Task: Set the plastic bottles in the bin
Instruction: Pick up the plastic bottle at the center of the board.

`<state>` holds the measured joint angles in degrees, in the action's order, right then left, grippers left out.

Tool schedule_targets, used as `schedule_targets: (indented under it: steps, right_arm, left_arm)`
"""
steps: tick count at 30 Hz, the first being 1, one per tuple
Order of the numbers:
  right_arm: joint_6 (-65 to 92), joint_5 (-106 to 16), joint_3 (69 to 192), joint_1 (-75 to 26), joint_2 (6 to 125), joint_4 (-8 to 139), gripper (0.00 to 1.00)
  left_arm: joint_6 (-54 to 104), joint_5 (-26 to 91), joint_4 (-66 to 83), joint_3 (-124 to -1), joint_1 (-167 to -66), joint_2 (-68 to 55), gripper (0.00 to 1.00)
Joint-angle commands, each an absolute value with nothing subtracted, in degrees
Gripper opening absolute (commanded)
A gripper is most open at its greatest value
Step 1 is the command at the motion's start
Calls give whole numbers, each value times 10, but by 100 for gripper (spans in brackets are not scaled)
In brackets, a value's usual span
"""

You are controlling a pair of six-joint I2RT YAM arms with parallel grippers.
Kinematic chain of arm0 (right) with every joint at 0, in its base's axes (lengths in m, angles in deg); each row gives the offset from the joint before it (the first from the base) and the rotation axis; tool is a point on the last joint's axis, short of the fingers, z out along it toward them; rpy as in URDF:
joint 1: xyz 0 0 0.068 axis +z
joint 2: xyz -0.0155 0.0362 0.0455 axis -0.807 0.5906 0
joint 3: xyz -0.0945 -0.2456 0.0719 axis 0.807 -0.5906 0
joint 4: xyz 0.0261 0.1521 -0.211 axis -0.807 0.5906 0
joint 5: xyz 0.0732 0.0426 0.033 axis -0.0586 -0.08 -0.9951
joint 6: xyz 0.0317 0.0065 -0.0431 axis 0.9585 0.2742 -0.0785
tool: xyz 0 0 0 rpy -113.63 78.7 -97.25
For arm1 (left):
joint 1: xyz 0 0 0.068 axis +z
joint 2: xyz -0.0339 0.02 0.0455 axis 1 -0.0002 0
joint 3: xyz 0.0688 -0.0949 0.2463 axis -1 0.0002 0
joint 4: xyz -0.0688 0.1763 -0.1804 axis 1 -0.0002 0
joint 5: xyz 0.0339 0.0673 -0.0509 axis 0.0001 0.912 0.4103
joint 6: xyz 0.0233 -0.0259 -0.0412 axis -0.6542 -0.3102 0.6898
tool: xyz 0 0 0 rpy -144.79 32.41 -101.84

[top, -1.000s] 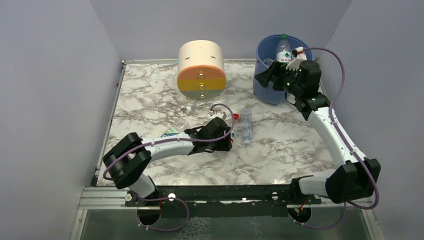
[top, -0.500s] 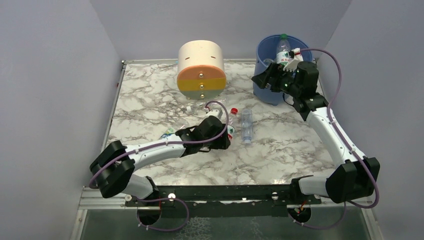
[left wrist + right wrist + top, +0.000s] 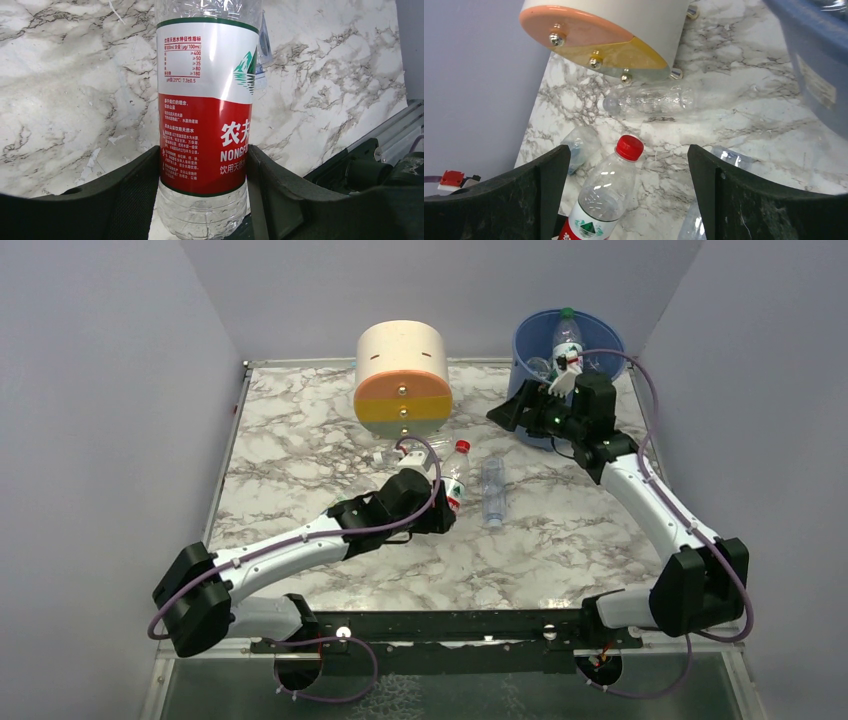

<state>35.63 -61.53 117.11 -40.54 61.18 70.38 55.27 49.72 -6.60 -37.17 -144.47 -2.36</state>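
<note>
My left gripper (image 3: 443, 508) is shut on a clear bottle with a red label and red cap (image 3: 456, 478), holding it by its lower part, tilted, cap toward the back. In the left wrist view both fingers (image 3: 135, 195) press the red label of this bottle (image 3: 207, 115). My right gripper (image 3: 505, 412) is open and empty, just left of the blue bin (image 3: 530, 420). In the right wrist view it (image 3: 628, 167) looks down on the held bottle (image 3: 609, 192). The bin holds a green-capped bottle (image 3: 567, 335). A clear bottle (image 3: 492, 490) lies on the table.
The cream-and-orange drawer unit (image 3: 402, 380) stands at the back middle. A clear bottle (image 3: 649, 100) lies in front of it, and another (image 3: 579, 145) further left. The bin's wall (image 3: 819, 75) is close on the right of my right gripper.
My left gripper has lifted the red-label bottle and carried it toward the back, cap now up. My right gripper has moved left and down, away from the bin's rim.
</note>
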Motion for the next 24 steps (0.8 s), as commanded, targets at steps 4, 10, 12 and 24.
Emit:
schedule_targets:
  steps: [4,10,12,24]
  right_arm:
    - [392,-648,1161,-372,644,670,92]
    - [400,-648,1166,-345,671,666,92]
    - [400,-647,1169,-337,679,668,92]
    - [410,-642,1188,-282,709,668,93]
  left_arm:
    - [542,522,-69,-371,-1444,11,62]
    - [537,523,-67,-372,-1444,28,62]
    - [534,523,-68,-373,-1444,32,62]
    - [523,521,-42,-374,-1444,40,62]
